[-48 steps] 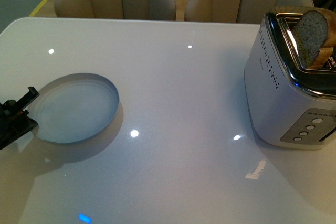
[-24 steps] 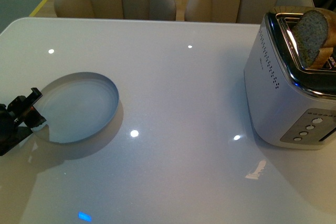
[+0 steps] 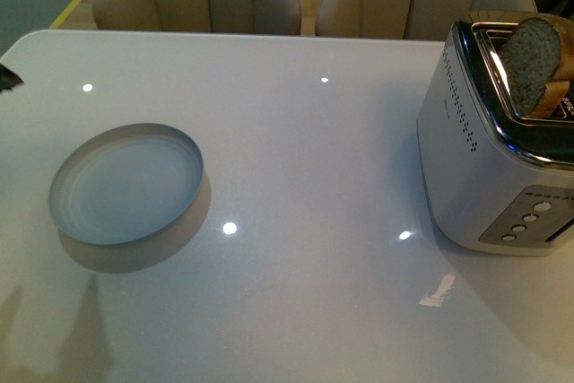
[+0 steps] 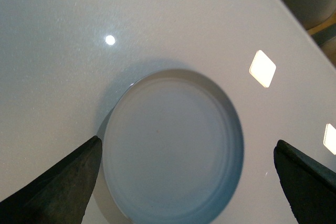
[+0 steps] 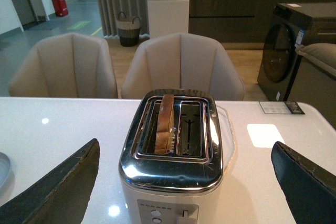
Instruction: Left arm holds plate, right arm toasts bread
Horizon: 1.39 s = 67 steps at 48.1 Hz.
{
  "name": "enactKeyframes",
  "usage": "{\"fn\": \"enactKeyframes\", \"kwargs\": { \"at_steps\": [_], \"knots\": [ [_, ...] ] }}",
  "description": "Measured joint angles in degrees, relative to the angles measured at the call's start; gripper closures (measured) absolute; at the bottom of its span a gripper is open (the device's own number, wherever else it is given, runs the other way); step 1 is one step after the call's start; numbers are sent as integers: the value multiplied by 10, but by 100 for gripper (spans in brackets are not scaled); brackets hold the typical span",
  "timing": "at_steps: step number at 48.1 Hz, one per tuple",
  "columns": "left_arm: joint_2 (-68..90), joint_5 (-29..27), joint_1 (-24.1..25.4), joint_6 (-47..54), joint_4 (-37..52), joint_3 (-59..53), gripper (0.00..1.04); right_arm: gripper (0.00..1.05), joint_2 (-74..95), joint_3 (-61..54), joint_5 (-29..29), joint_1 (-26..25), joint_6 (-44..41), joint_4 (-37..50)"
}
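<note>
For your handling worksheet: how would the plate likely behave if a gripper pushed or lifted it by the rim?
The plate lies flat on a glossy table, so it would probably slide, not tip. Its low upright rim offers a grip; it looks rigid.

— Where is the plate (image 3: 126,184)?
— Flat on the table's left side, round, pale blue-grey, empty.
— And the bread (image 3: 535,62)?
— One brown-crusted slice, upright in a toaster slot at right.

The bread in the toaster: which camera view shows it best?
The front view: the bread stands well out of the toaster, showing its grey face and crust. The right wrist view shows it edge-on, a thin brown slice in one slot. The left wrist view shows none of it.
</note>
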Motion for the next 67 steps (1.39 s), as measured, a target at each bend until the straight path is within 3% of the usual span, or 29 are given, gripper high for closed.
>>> {"fn": "enactKeyframes", "kwargs": {
  "at_steps": [7, 30, 36, 38, 45, 47, 53, 67],
  "knots": [
    [-140, -25, -36, 11, -84, -5, 7, 9, 0, 0, 0, 0, 0, 0],
    [-348, -146, -127, -18, -202, 28, 9, 9, 0, 0, 0, 0, 0, 0],
    [-391, -149, -127, 173, 70, -87, 33, 9, 0, 0, 0, 0, 0, 0],
    [-404, -147, -126, 211, 109, -117, 41, 9, 0, 0, 0, 0, 0, 0],
    [-444, -134, -116, 279, 143, -184, 64, 9, 0, 0, 0, 0, 0, 0],
    [-458, -111, -100, 289, 145, -205, 73, 9, 0, 0, 0, 0, 0, 0],
    [-510, -107, -85, 300, 148, -261, 102, 9, 0, 0, 0, 0, 0, 0],
    [-611, -106, -85, 304, 119, -331, 102, 9, 0, 0, 0, 0, 0, 0]
  ]
}}
